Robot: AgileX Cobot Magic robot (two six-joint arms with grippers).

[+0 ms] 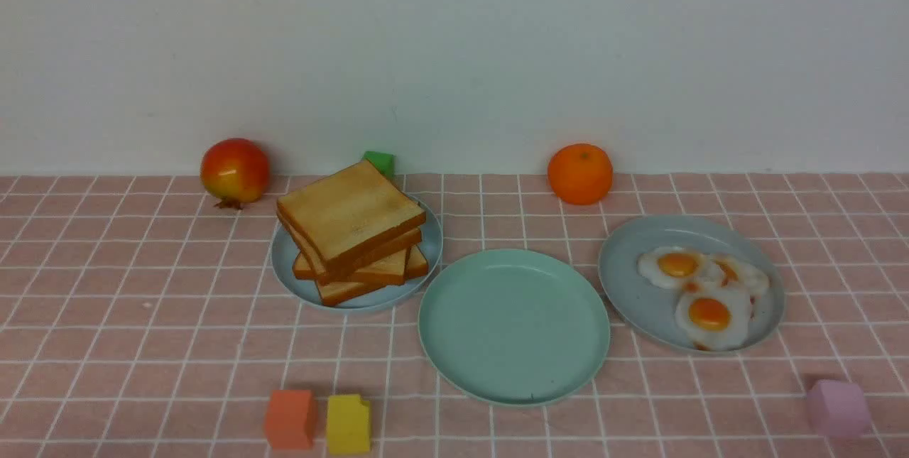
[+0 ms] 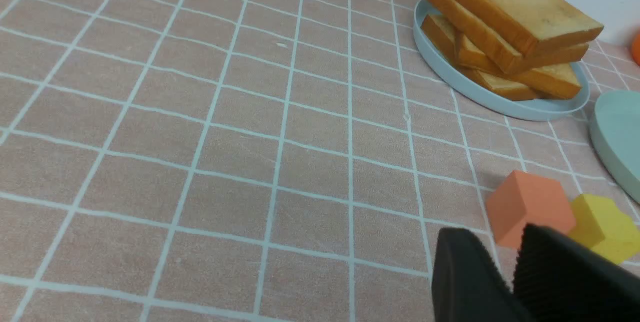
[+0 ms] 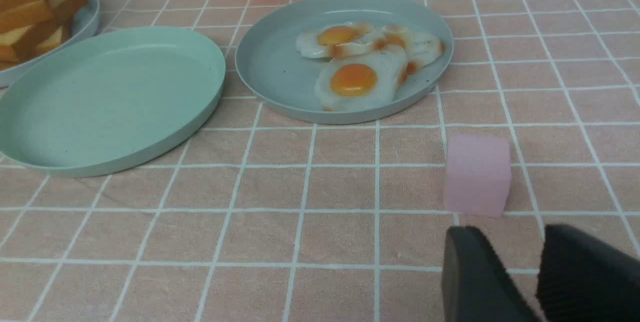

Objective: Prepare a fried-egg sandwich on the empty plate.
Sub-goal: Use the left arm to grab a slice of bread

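Left end effector (image 2: 505,242) and right end effector (image 3: 515,242) hang low over the surface (image 2: 200,162), jaws parted, gripping nothing; no sandwich begun.

Empty plate (image 1: 513,323) sits bare at centre, between the toast pile (image 1: 350,213) on the robot's left and the fried eggs (image 1: 710,312) on its right. Judged step: first pick, not yet started. The next move calls for lifting one slice cleanly off the skewed pile. Neither arm shows in the front view. Green block (image 1: 378,160) is mostly hidden behind the toast. Slice count and egg overlap are unclear.
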